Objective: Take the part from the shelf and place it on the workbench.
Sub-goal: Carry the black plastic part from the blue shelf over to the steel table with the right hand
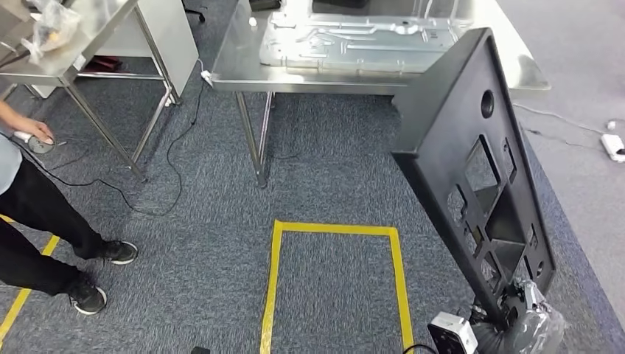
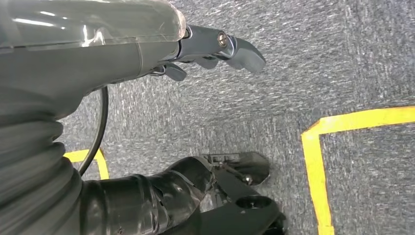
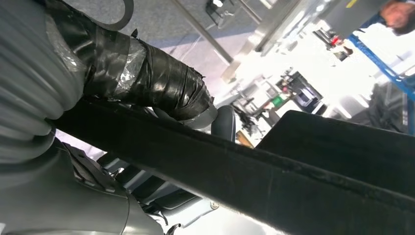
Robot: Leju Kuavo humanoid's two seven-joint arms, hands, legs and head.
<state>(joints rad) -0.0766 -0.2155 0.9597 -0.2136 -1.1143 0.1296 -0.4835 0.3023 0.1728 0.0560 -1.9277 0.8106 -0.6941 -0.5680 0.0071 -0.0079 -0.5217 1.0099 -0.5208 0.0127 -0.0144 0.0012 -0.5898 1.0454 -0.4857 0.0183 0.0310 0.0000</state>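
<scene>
Black panel [image 1: 472,169], carried upright
Right hand [image 3: 161,93] grips its lower edge; left hand [image 2: 215,46] empty, fingers apart. Stiff, bulky, likely top-heavy.

The way ahead is blocked on the right by the big black part [image 1: 472,169], which is held up tilted and overlaps the workbench [image 1: 243,66] edge. Open carpet is seen in the middle around the yellow tape box [image 1: 335,230]. A person [image 1: 37,214] stands at the left, near a second table [image 1: 88,29].
</scene>
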